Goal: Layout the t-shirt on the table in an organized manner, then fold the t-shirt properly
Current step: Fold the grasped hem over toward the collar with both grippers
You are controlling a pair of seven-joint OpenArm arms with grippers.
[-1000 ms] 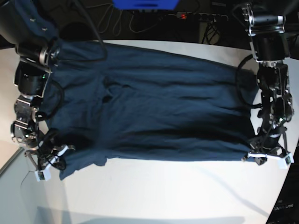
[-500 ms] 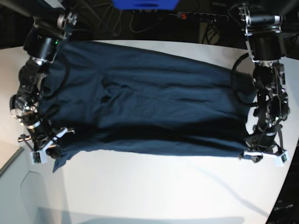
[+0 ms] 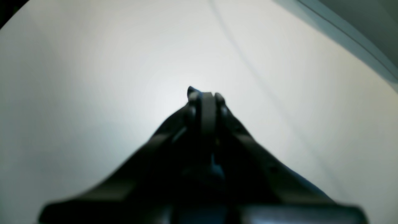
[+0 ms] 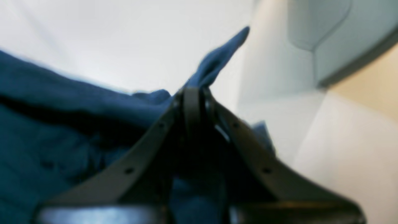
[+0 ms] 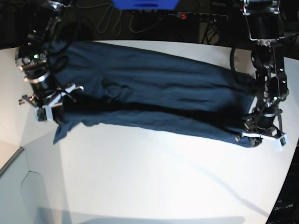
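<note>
White smooth tabletop (image 5: 140, 186) lies bare nearest us; beyond, we hold the soft, light dark navy cloth t-shirt (image 5: 154, 100) stretched across it, left gripper (image 5: 260, 136) and right gripper (image 5: 49, 105) each clenched on an end, good corner holds.

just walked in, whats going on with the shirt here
Both arms are handling the navy t-shirt, which is stretched across the white table. The right gripper is shut on one end and the left gripper on the other, both pinching the near edge. It is not folded yet.
</note>
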